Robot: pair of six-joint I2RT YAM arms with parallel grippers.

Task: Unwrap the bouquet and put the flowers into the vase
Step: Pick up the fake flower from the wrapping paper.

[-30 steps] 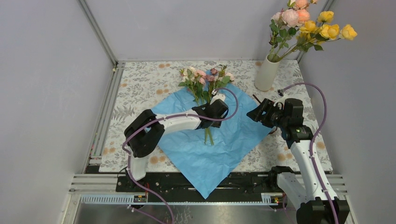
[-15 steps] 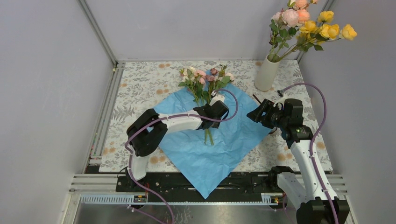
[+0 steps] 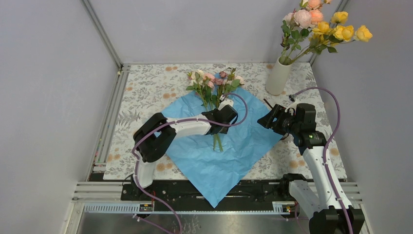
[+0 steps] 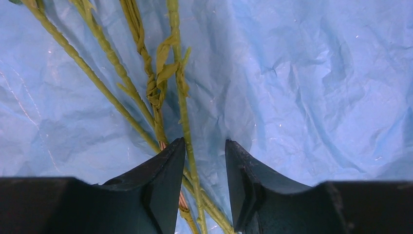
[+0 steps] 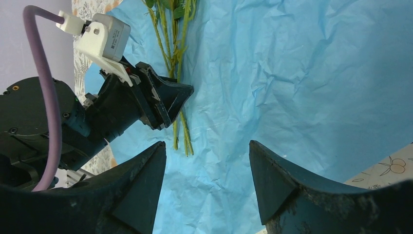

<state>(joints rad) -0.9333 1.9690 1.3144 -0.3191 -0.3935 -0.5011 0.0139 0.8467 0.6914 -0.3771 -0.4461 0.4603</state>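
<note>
Flower stems (image 4: 183,105) flat on blue paper (image 4: 316,73), mid-frame; left gripper (image 4: 204,145) straddling them, fingers apart, not clamped; right gripper (image 5: 207,145) spread wide, empty, lower frame.

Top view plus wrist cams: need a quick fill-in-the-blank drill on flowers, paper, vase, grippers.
1. The loose flowers lie on unfolded ____ paper.
2. The vase stands at the far ____ corner of the table.
3. The left gripper has a green flower ____ between its open jaws.
4. The right gripper is open and holds ____.
Missing: blue; right; stem; nothing.
</note>
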